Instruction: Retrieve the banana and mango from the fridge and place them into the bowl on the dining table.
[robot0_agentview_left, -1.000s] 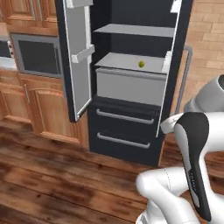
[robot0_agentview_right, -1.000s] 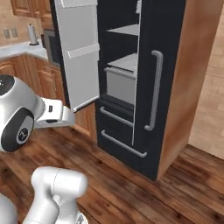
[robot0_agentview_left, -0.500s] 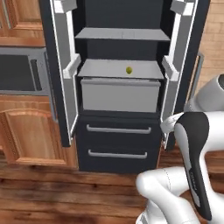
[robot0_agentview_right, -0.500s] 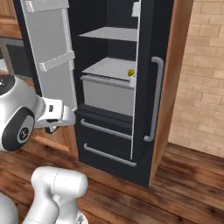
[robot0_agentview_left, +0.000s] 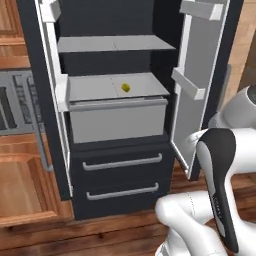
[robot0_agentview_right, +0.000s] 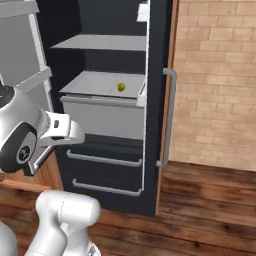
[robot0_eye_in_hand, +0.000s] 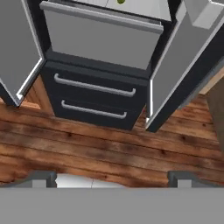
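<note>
Inside the fridge (robot0_agentview_left: 120, 190), both doors standing open, I am seeing the mango (robot0_agentview_left: 126, 88) lying on the grey middle shelf (robot0_agentview_left: 95, 87); my jaws are hanging released, well short of it.

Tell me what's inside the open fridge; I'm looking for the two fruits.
One small yellow-green fruit, apparently the mango, sits on the grey shelf above the bin. No banana can be seen. The closed bin and the two lower drawers hide their contents.
</note>
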